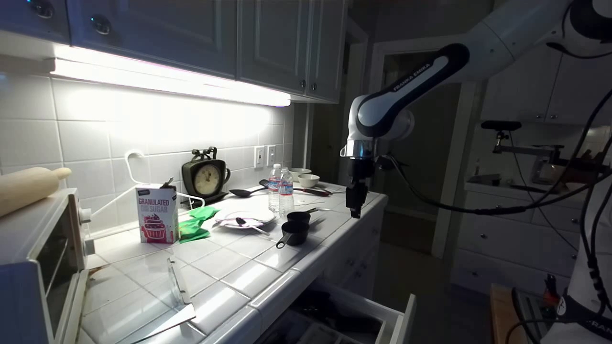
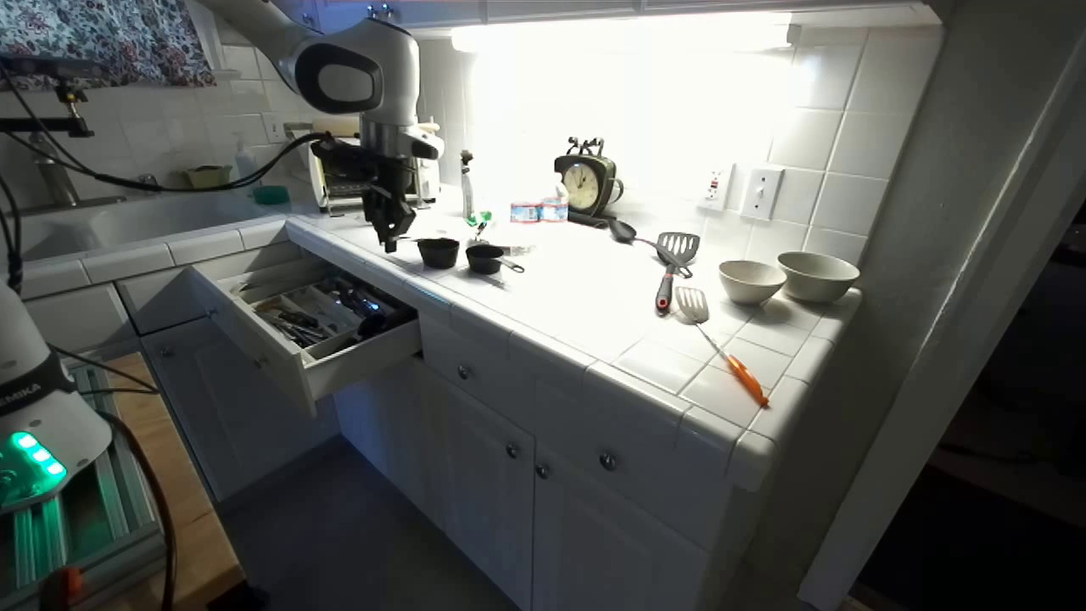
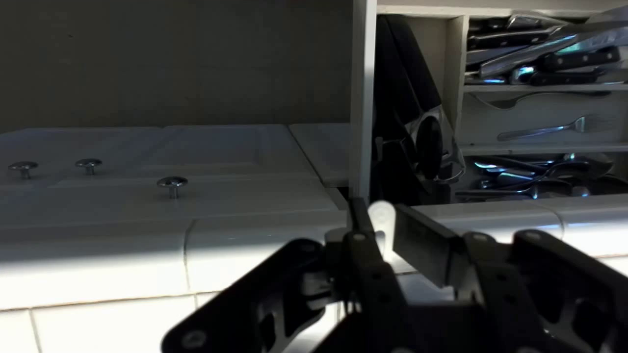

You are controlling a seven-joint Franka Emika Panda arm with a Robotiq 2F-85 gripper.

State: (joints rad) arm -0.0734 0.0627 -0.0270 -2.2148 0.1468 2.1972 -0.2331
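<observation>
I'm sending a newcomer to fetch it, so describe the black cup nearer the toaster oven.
In an exterior view, find the counter under the strip light, then its two bottles. The black cup stands in front of them; its handle points toward the camera, that of the other cup away.

Room: a kitchen, with the look of a home
Countertop (image 2: 577,327): white tile, below wall cabinets (image 1: 158,38); on it a slotted spatula (image 2: 677,246), two measuring cups (image 2: 439,254) and two bowls (image 2: 752,282)
Sink (image 2: 170,222): faucet (image 2: 58,182) at its edge, floral curtain (image 2: 110,38) higher up
Drawer (image 2: 373,361): open, with knives (image 3: 584,59) and a fork (image 3: 559,129) inside
Toaster oven (image 1: 55,267): rolling pin (image 1: 28,190) lying on top
Sugar carton (image 1: 158,215): printed "granulated", standing on the tile
</observation>
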